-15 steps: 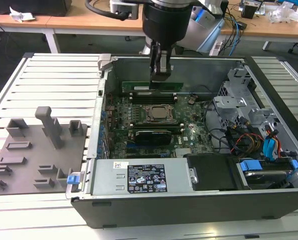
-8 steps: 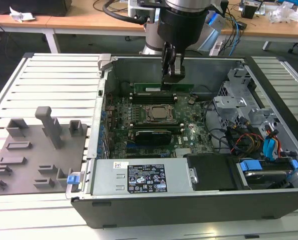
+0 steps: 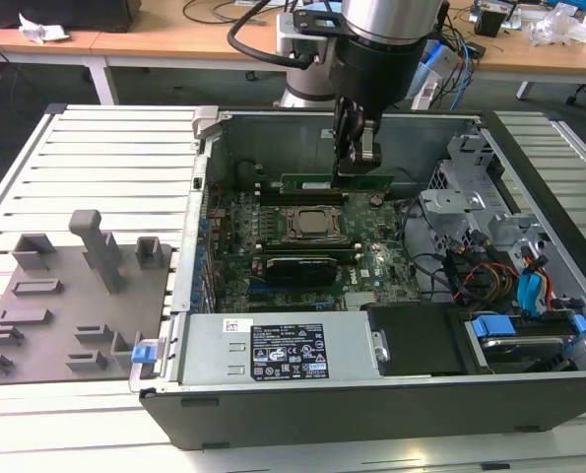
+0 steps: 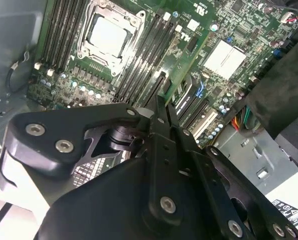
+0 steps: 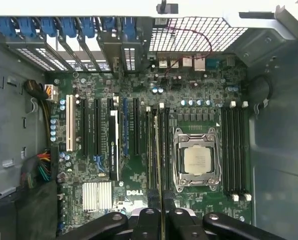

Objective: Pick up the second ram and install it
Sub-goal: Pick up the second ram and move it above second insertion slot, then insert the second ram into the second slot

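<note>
1. The open computer case (image 3: 273,414) lies on a slatted table (image 3: 96,158). Inside it we see a green motherboard (image 3: 371,261) with the CPU socket (image 3: 310,223) near its middle and a silver box (image 3: 283,350) along the near wall. Loose cables (image 3: 470,271) and a blue-handled drive carrier (image 3: 494,328) sit at the exterior view's right.
2. On the exterior view's left a grey tray (image 3: 36,325) carries raised blocks and shallow recesses.
3. The gripper (image 3: 357,169) reaches down into the case. Its fingers are pressed together on the upper edge of the second ram (image 3: 312,183).
4. The stick hangs on the far side of the socket, running parallel to the black memory slots (image 5: 234,150).
5. We cannot tell whether its lower edge touches a slot. In the first wrist view it shows as a thin edge (image 5: 159,160) beside the socket (image 5: 196,160).
6. In the second wrist view the black linkages of the gripper (image 4: 161,107) hide the board below them.
7. The stick (image 4: 186,60) is flat, green and narrow. The socket frame is bright metal, the fingers are matt black, and the tray is dull plastic.
</note>
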`<control>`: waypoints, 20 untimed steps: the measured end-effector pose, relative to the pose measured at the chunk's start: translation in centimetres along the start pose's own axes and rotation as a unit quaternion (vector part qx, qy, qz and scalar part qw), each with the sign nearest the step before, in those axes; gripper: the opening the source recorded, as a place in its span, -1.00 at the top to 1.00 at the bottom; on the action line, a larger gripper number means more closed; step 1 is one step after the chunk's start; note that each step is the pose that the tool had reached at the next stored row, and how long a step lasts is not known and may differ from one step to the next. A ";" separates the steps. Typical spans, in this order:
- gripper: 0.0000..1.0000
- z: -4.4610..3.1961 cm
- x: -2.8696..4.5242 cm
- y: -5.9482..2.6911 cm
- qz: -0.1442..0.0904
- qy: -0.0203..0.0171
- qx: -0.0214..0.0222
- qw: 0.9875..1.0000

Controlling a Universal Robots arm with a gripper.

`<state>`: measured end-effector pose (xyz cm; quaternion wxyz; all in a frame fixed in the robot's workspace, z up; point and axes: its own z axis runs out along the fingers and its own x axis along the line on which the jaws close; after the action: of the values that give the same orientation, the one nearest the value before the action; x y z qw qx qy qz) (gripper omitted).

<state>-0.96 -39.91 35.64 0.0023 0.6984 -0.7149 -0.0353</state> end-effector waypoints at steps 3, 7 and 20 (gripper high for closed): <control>0.73 0.01 0.00 -0.01 0.000 0.000 0.000 1.000; 0.73 0.01 0.00 -0.02 0.000 0.000 0.000 1.000; 0.73 1.08 0.05 0.12 0.000 0.000 0.000 1.000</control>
<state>-1.14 -39.91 34.56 0.0022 0.6984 -0.7148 -0.0354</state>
